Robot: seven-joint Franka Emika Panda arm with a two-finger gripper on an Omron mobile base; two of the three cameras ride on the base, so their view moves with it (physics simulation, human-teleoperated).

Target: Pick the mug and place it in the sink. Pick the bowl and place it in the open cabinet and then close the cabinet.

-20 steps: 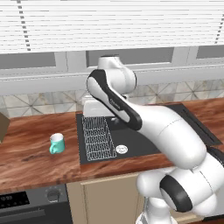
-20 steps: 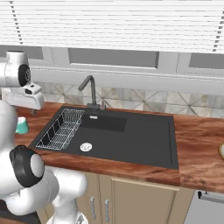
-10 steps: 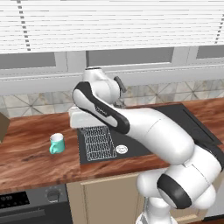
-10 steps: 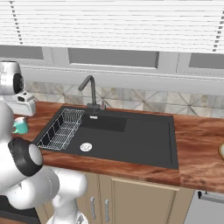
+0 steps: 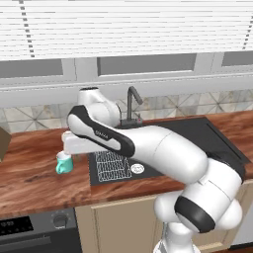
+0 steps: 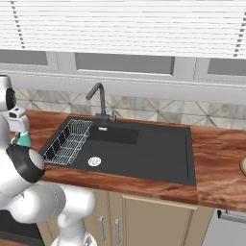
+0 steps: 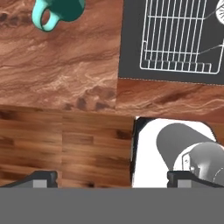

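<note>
Hand (image 7: 111, 179) wide open, empty, above wooden tabletop (image 5: 34, 178). Mug (image 5: 63, 163) just left of sink (image 6: 144, 151); wire rack (image 6: 67, 141) and tap (image 6: 98, 98) nearby.

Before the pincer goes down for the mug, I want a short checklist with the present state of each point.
1. Pincer open: ok.
2. Pincer empty: ok.
3. Mug upright on the wooden counter: ok.
4. Mug centred between the fingertips: not ok; in the hand view it sits at the top left edge.
5. Sink has bare floor beside the wire rack: ok.
6. Handle direction for the grasp: cannot tell.
</note>
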